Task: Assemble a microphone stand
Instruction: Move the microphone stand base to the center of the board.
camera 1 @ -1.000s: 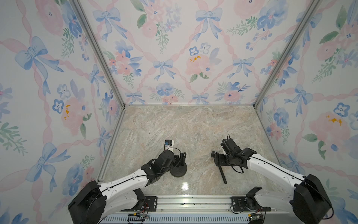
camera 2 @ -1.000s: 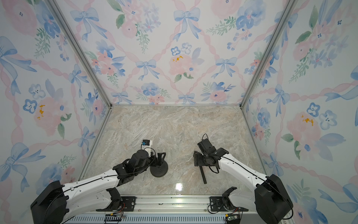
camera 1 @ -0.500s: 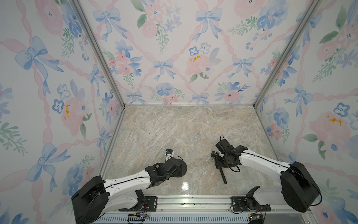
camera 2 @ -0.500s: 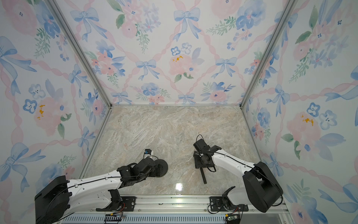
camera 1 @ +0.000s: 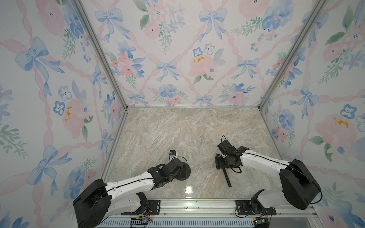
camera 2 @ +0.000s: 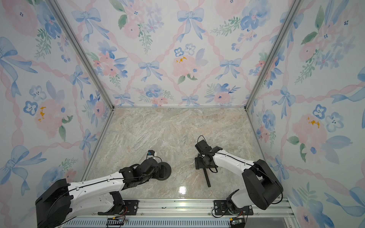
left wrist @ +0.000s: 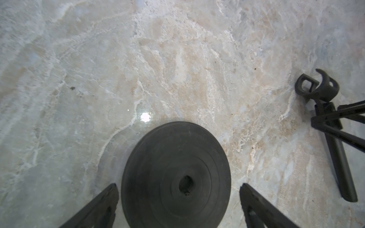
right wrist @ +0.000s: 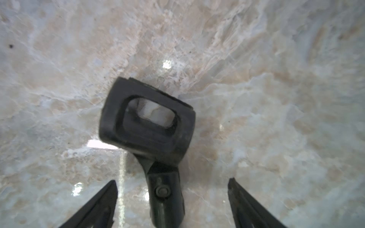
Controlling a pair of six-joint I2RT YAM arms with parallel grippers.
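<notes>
On the marble (left wrist: 79, 79), left claw (left wrist: 178, 184) gapes around base (left wrist: 158, 158); right claw (right wrist: 172, 179) gapes astride rod (right wrist: 166, 201).

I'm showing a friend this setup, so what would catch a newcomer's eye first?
Probably the loud floral wallpaper with blue bows on all three walls around the marble table. Next, the two black stand parts near the front: the disc base between the fingers of the open left gripper, and the rod lying flat, its clip under the open right gripper.
</notes>
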